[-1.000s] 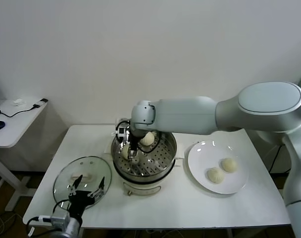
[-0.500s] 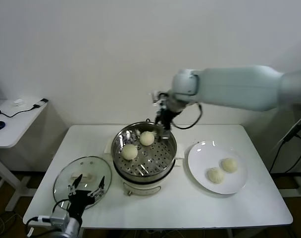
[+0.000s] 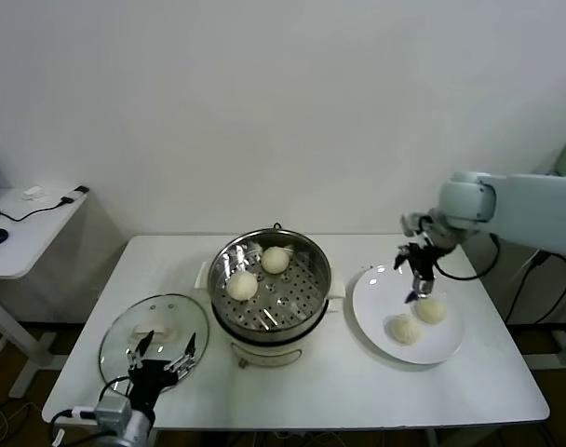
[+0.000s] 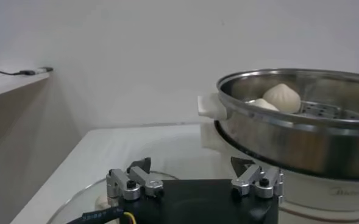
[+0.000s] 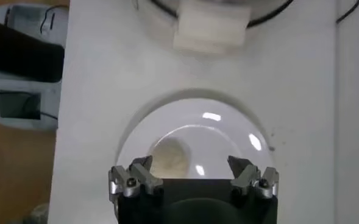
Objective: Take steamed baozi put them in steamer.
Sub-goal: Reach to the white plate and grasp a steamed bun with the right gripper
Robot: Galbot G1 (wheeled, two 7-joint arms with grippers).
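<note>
step: you're going for a 3rd bao; lower the right pincer (image 3: 416,279) straight over the nearer bun (image 3: 431,309), w/ fingers astride it.
grip tip: you're handling soft dough, so squeeze lightly.
right pincer: hanging wide, empty, over plate (image 3: 376,307), right of steamer (image 3: 270,289).
left pincer (image 3: 162,358): idling wide, empty, over glass lid (image 3: 125,335), left of steamer.
baozi: 2 in steamer (image 3: 242,285), 2 on plate.
</note>
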